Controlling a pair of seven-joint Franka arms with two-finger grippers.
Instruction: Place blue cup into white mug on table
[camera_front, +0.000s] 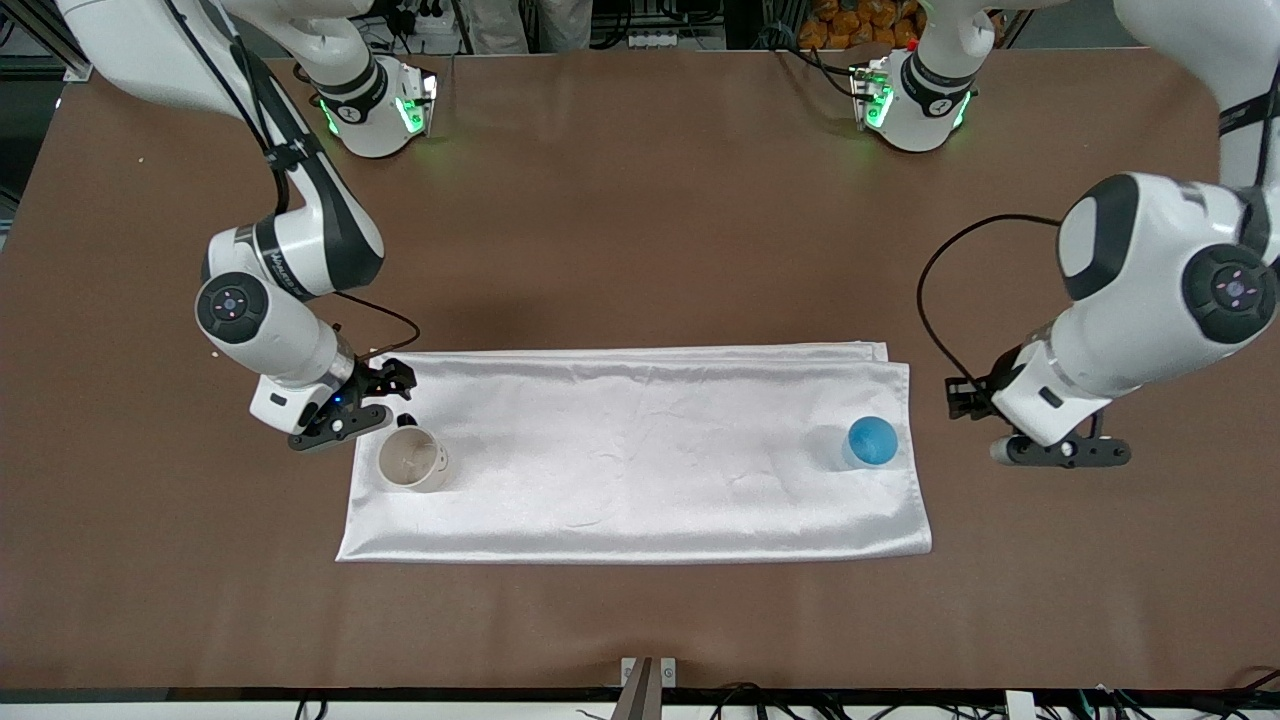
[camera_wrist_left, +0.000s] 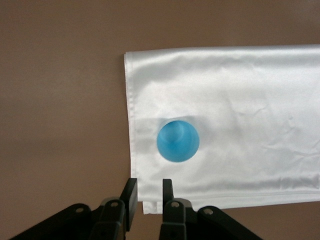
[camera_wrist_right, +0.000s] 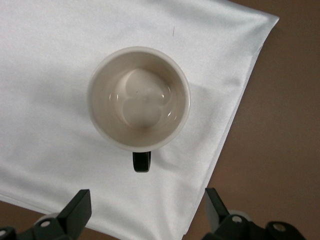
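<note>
Honestly, my left jaws (camera_wrist_left: 146, 196) sit nearly closed beside the blue cup (camera_wrist_left: 178, 141), empty; they'd knock it over unless widened. Right jaws (camera_wrist_right: 147, 210) hang wide, empty, above the white mug (camera_wrist_right: 138, 98) on the cloth (camera_front: 640, 455).

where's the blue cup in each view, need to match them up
Front view: the blue cup stands on the white cloth at the left arm's end, beside the left pincer.
Left wrist view: the cup sits mid-picture, just above the nearly shut pincer.
Right wrist view: not in it; only the white mug shows.
Shared landmark: the cloth's edge.
</note>
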